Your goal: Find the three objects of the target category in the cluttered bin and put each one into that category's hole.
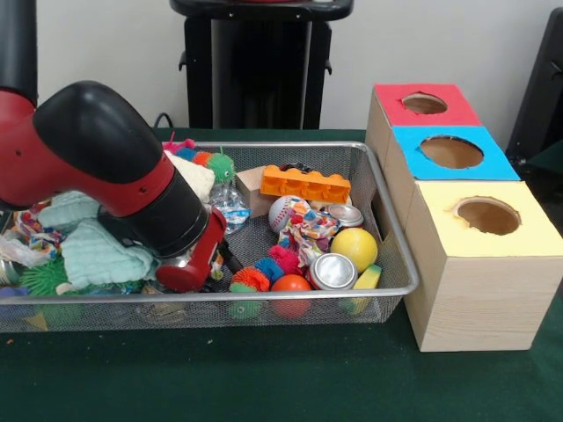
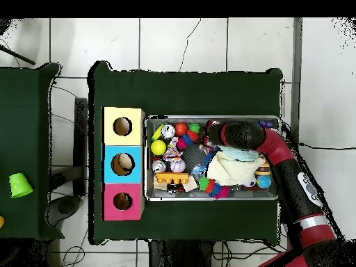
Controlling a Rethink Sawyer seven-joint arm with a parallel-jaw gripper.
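Bin [image 1: 387,220] holds two cans, one yellow ball

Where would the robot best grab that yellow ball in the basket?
Probably from straight above, jaws closing across the widest part of the yellow ball. It is round, so any pair of opposite sides works, but a silver can and a rag toy crowd it, so the top is its freest side.

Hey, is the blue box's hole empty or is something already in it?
Not empty. In the overhead view a pale object shows inside the blue box's hole; what it is cannot be told. The front view shows only pale tan interior.
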